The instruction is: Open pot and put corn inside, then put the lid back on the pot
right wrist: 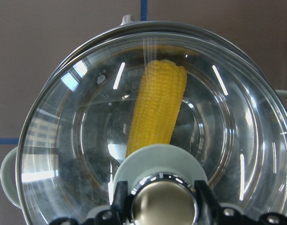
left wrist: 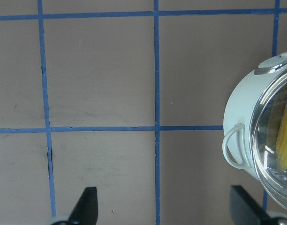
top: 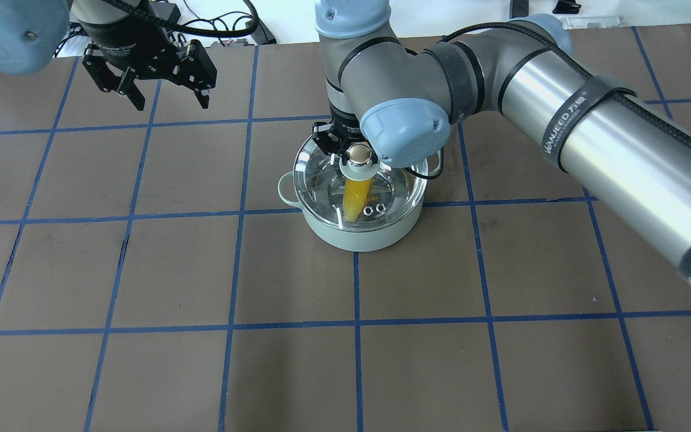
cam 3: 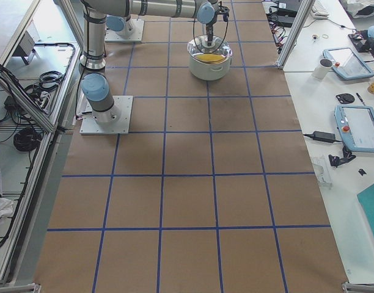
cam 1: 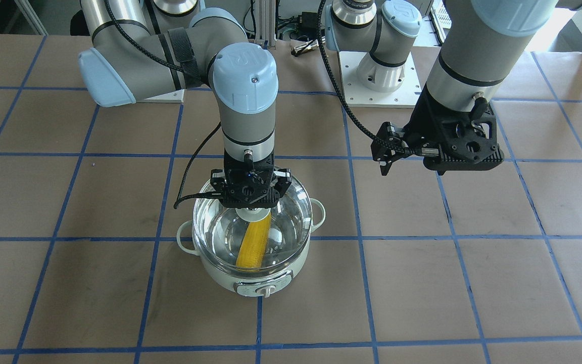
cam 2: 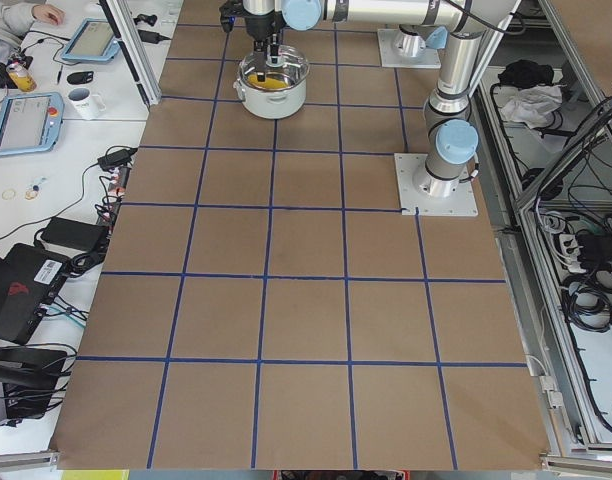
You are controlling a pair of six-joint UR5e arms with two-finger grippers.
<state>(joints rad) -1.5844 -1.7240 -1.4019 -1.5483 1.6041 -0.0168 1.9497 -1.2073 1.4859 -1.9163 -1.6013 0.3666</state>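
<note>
The pale mint pot (cam 1: pixel 220 280) stands mid-table, its grey knob panel (cam 1: pixel 263 289) facing the front camera. The yellow corn (cam 1: pixel 254 247) lies inside, seen through the glass lid (cam 1: pixel 291 222). The lid sits over the pot's rim. My right gripper (cam 1: pixel 251 206) points straight down over the lid's centre. In the right wrist view its fingers (right wrist: pixel 119 199) flank the gold knob (right wrist: pixel 164 204) closely on both sides, shut on it. My left gripper (top: pixel 171 103) hangs open and empty above the table, apart from the pot. The pot (left wrist: pixel 237 108) shows at the right edge of the left wrist view.
The table is brown paper with a blue tape grid (top: pixel 354 324). The arm bases (cam 1: pixel 379 76) stand at the robot's edge. Operator desks with tablets (cam 3: pixel 358 125) and cables lie beyond the table's far side.
</note>
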